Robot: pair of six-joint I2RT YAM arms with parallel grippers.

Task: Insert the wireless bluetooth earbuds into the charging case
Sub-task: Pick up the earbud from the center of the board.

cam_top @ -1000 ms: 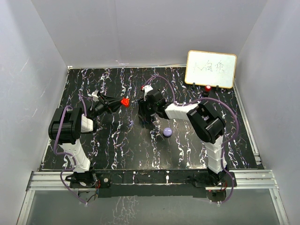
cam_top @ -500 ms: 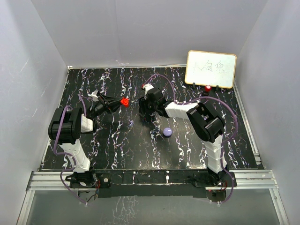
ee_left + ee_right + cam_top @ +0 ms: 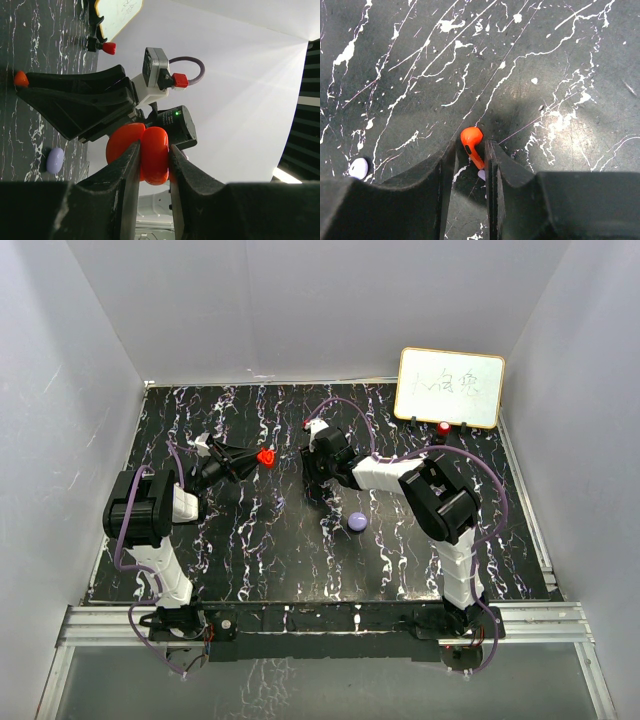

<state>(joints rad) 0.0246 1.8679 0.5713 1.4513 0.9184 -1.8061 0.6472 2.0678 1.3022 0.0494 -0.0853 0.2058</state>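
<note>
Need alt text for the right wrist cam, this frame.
A small red earbud lies on a black, white-veined table, closely flanked by the two black fingers of the right gripper; whether they touch it is unclear. A small pale object sits on the table at lower left.

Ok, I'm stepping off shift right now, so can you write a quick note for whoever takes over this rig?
Left gripper: shut on the red charging case, held off the table, apparently hinged open.
Right gripper: down at the table, jaws straddling the red earbud, narrow gaps either side, not gripped yet.
Purple case and pale earbud lie on the table.
Done: red case picked up. Left: grip the red earbud, seat it in that case.
</note>
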